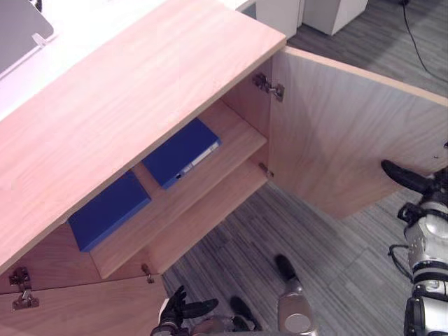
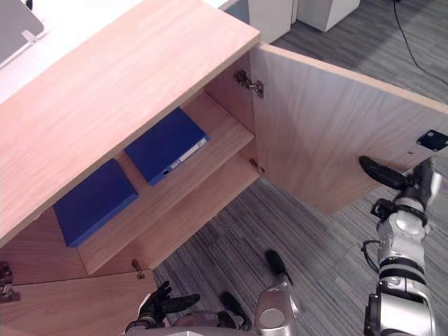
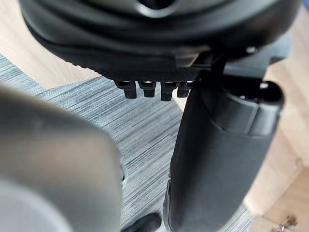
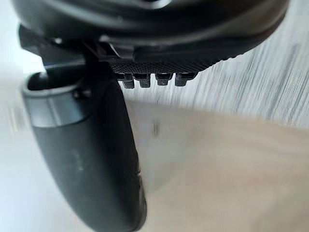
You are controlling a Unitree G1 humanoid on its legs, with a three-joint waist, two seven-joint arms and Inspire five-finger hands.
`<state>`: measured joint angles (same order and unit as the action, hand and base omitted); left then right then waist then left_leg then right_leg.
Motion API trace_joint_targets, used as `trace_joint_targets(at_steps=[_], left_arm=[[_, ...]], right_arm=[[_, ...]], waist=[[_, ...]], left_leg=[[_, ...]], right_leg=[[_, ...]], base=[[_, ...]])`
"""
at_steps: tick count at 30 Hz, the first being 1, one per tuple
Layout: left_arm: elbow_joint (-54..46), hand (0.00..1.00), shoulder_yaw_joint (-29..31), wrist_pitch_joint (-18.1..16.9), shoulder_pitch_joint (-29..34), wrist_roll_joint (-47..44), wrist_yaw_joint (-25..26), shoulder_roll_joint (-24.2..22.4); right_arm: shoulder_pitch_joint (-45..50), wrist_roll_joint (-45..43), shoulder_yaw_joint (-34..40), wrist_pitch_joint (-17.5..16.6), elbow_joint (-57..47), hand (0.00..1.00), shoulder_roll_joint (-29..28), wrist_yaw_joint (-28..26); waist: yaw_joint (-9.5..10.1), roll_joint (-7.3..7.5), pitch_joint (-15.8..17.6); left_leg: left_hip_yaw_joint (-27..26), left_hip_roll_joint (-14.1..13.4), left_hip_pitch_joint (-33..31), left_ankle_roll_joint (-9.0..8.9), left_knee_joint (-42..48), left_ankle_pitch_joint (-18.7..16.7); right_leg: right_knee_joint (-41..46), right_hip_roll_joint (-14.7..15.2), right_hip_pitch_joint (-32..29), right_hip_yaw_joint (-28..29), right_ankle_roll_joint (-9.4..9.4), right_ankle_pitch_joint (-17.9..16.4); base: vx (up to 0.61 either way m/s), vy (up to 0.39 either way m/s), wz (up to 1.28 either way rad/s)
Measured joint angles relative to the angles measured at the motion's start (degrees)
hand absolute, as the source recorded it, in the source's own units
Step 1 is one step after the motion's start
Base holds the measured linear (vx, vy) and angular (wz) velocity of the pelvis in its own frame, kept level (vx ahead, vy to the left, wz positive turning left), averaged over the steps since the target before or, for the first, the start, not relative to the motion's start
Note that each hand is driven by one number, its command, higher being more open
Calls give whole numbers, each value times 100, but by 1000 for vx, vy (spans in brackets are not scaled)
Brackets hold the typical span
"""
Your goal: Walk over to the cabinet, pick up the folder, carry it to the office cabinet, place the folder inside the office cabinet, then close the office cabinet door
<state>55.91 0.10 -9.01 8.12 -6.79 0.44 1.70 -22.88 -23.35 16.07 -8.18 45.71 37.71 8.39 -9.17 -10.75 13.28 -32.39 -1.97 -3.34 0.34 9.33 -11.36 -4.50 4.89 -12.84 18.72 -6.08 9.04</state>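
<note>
My right hand [image 2: 383, 175] reaches out on the right with its fingers straight and nothing in it. The tips are at the inner face of the open door [image 1: 336, 140], low down near its free edge, and I cannot tell whether they touch the wood or sit just off it. My left hand [image 1: 183, 306] hangs low at the near left, fingers loose and spread, also empty. The door is a flat, stiff board of pale wood, swung well out over the grey carpet [image 1: 315, 245] and carried by a metal hinge [image 1: 269, 87] on the right wall of the office cabinet [image 1: 140, 105]. I judge that it will swing easily and needs no grasp, only flat fingers on its outer face or hooked round the free edge. That is far from the hinge, where a push turns it most. The face looks smooth, so fingertips could slide along it. Inside, the folder [image 1: 183, 152], blue with a white label on its spine, lies flat on the upper shelf [image 1: 234, 133], set back from the front edge, so it should not foul the door. A second blue folder [image 1: 108, 210] lies to its left, with a strip of shelf between them, and I cannot tell which of the two is the task's. Both look rigid, slick and fairly light, best taken by the spine.
</note>
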Motion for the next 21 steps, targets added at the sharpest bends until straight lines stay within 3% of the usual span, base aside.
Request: trace_joint_targets(at_steps=[2,6,11,15,17,21], left_arm=[[6,100,0,-1,-6,7,3,1],[12,100,11,-1,-84,133,31,-1],[33,100,290,-6,-331,362,143,-84],[73,100,291,24,-498,477,164,-82],[93,100,302,40,-498,478,163,-26],[378,100,311,108,-582,627,162,181]], right_arm=[[115,1,-161,27,-221,100,0,-6],[1048,121,-340,72,-1620,100,-370,-8],[2658,518,-392,-1,-4250,100,-1756,-90],[4318,721,-1349,-154,-5578,100,-2704,-301],[5061,724,-2137,-171,-5937,100,-2879,-474],[5635,728,-3515,-57,-6046,100,-2816,-880]], waist=[[-28,2,8],[-138,55,46],[-299,269,185],[-326,560,220],[-328,730,201],[-252,957,124]], left_leg=[[-24,-58,0,-31,34,-34],[-134,-191,50,-93,71,-81],[-248,-366,216,-109,96,-86],[-326,-504,265,-196,260,-137],[-326,-562,269,-225,363,-160],[-235,-627,268,-218,502,-177]], right_leg=[[0,-53,-10,36,-1,8],[24,-241,-24,172,-13,41],[53,-433,23,414,29,98],[50,-537,99,489,60,135],[50,-565,130,491,75,162],[57,-568,222,420,86,191]], base=[[48,-33,-18],[53,-34,-27],[9,-74,-30],[-47,-75,-12],[-53,-73,-3],[-47,-50,10]])
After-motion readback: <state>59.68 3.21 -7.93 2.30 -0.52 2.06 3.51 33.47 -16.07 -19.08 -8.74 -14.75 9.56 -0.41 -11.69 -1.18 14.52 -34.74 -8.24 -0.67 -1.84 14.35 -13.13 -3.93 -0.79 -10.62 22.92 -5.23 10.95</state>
